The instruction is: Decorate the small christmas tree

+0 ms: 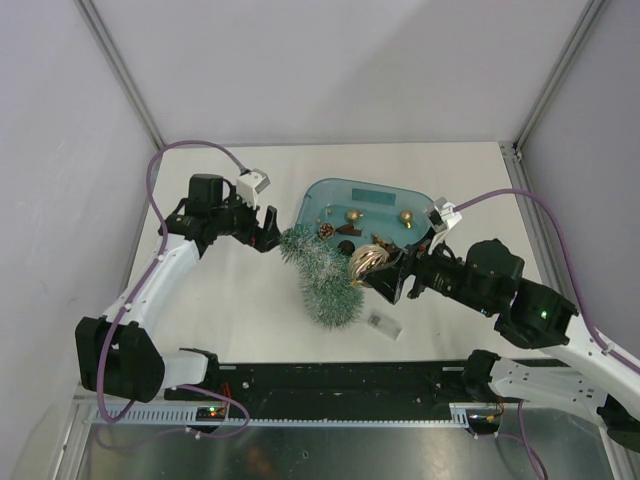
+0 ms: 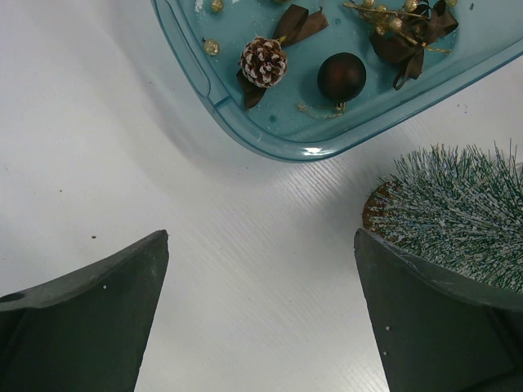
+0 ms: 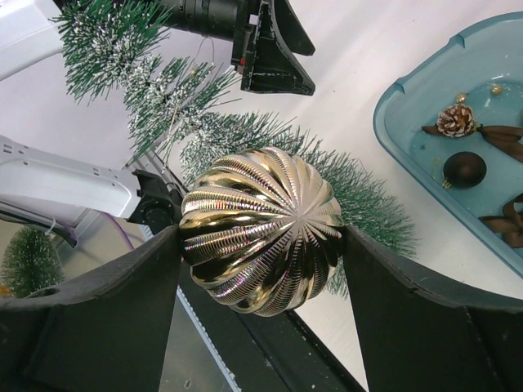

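Fingers [image 3: 98, 318] of the right gripper [image 3: 261, 245] are clamped on a ribbed, shiny gold ball ornament [image 3: 261, 224], held just beside the small frosted green christmas tree [image 1: 325, 282], which stands on the white surface [image 1: 240, 300] next to the teal plastic tub [image 1: 370, 200]. On the tree's other side, the left gripper [image 1: 268, 235] has its fingers [image 2: 90, 318] wide apart and empty.

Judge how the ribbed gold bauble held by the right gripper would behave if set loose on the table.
The gold bauble is round, so it would probably roll. Its shiny ribbed shell looks hard and slick; held only at two sides by the right gripper, it might twist or slip.
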`<state>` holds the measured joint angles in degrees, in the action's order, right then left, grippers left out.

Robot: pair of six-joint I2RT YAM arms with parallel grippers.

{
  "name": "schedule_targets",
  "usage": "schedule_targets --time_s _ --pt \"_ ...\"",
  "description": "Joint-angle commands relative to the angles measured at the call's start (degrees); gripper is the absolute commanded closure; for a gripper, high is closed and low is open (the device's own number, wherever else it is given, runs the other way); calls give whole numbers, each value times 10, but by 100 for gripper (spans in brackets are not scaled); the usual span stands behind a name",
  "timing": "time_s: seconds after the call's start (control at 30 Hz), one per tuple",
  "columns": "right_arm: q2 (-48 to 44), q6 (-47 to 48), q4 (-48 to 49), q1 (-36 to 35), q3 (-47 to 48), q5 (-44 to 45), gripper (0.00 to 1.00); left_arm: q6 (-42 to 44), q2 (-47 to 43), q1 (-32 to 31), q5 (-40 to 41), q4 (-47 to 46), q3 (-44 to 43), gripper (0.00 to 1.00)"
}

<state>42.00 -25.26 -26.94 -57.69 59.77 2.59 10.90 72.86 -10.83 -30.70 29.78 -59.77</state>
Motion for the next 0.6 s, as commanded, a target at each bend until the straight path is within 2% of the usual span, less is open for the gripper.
schedule_targets --time_s 0.0,0.57 --pt "3 12 47 -5 4 6 52 -9 -13 3 -15 -4 -7 0" --pt "20 25 70 -4 12 -7 53 -6 -13 3 -15 -3 -8 0"
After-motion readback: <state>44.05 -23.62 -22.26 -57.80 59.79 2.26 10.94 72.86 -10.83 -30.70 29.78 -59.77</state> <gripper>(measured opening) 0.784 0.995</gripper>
